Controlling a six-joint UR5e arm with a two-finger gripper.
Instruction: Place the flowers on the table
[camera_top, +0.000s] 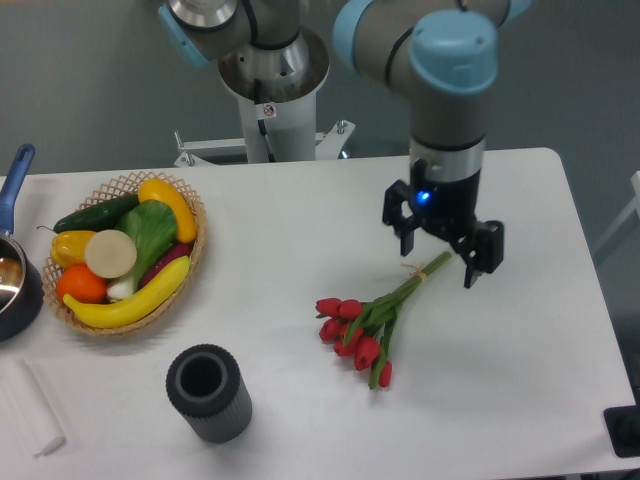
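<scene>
Closest to me, near the front edge of the table (300, 220), there's a dark grey cylinder vase (208, 392) standing upright with its mouth open, and a white folded cloth (30, 420) off by the front left corner. A bit further in, the flowers (372, 325) are lying flat on the tabletop, roughly centre-right, red heads pointing toward the front and the tied stems angling back to the right.

Right over that stem end sits the gripper (445, 252), fingers spread apart, well above the stems, not pinching anything as far as I can see. No fingertip is brushing the stems.

Looks to me like the bunch is down already and the job's basically done. I'd guess at little risk now: even if the arm lifts at an angle, the fingers are too high to snag the string or a stem and drag the bunch sideways.

Further back on the left is a basket of fruit and veg (125, 250), with a blue-handled pan (15, 270) at the left edge.
</scene>
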